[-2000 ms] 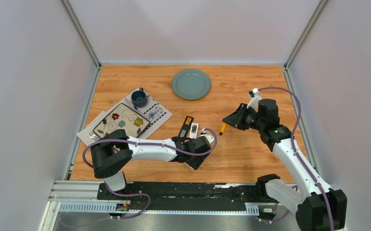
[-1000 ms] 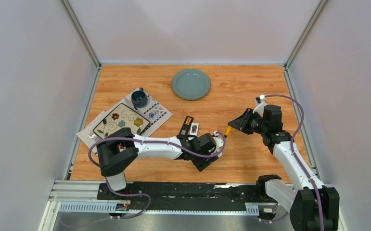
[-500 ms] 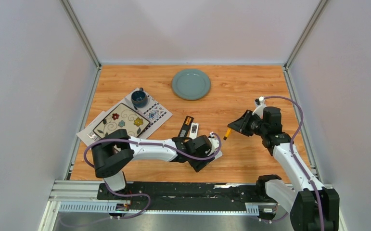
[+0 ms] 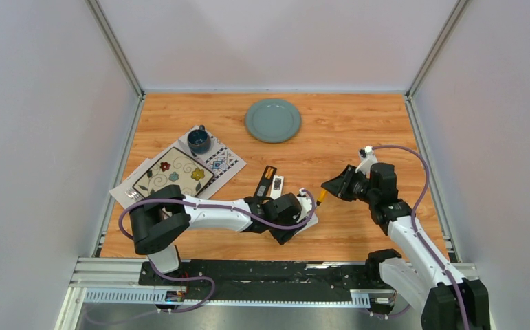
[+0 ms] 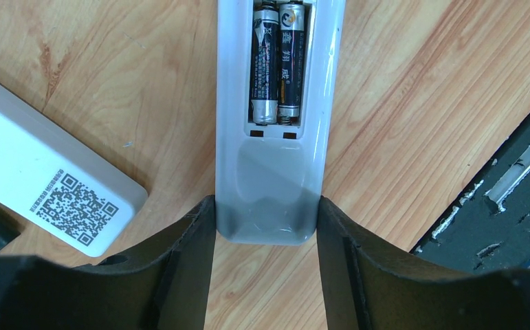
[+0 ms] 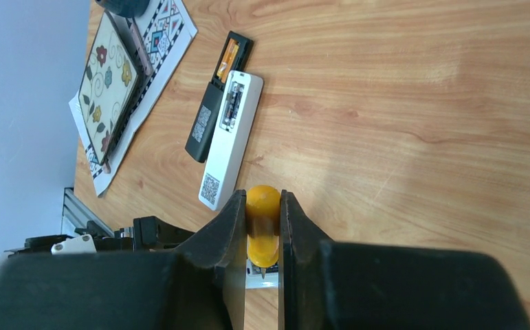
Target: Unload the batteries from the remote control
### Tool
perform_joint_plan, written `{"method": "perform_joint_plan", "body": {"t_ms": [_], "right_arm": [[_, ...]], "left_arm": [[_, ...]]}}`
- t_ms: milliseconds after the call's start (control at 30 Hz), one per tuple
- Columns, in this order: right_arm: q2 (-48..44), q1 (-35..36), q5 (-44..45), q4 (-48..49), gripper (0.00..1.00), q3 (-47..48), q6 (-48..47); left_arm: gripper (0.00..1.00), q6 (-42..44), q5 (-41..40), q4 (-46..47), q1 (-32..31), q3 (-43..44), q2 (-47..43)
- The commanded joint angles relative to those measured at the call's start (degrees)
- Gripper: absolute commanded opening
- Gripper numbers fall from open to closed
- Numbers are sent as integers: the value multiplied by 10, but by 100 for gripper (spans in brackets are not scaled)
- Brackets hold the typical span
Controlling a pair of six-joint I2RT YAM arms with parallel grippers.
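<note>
- The left gripper (image 5: 265, 206) has its two matte black fingers (image 5: 179, 254) closed against the long sides of a pale grey plastic remote control (image 5: 269, 172), holding its rounded near end between them.
- Just beyond those jaws, the remote's back cover is off. In the open rectangular bay lie two dark, glossy cylindrical batteries (image 5: 265, 69) with silvery caps, side by side and touching, lengthwise along the remote.
- To the left of these jaws, a second white, flat remote with a printed QR label (image 5: 49, 185) lies at an angle on the table, apart from the held one.
- The right gripper (image 6: 262, 199) is clamped on the smooth, rounded yellow handle of a screwdriver (image 6: 262, 206); the thin metal tip points down and away from the wrist, towards the remote in the left gripper.
- Ahead of these jaws, the white QR-labelled remote lies against a slim black remote (image 6: 210, 110). Both have open bays, and the black one shows orange inside.
- Further out to the left lies a flower-patterned rectangular mat (image 6: 107, 89) on printed paper.
- Everything rests on the orange-brown wood-grain table (image 5: 420, 103).
- In the top view, a round grey-green plate (image 4: 273, 120) sits well beyond both grippers.
</note>
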Motion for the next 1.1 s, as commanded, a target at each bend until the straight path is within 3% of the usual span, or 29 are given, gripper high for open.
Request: {"method": "perform_joint_plan", "body": {"t_ms": [0, 133, 333, 500, 633, 1067], "right_arm": [[-29, 10, 38, 67, 0, -11, -8], [-46, 30, 62, 94, 0, -24, -15], [-45, 77, 103, 82, 0, -23, -37], [-34, 105, 142, 74, 0, -20, -50], [-30, 122, 171, 48, 0, -14, -59], [-30, 154, 172, 44, 0, -6, -77]], "left_arm": [[43, -20, 20, 4, -2, -21, -14], [40, -23, 21, 7, -2, -24, -18], [23, -22, 21, 3, -2, -22, -16], [20, -25, 21, 4, -2, -29, -22], [11, -25, 21, 3, -2, -30, -22], [4, -27, 21, 3, -2, -28, -20]]}}
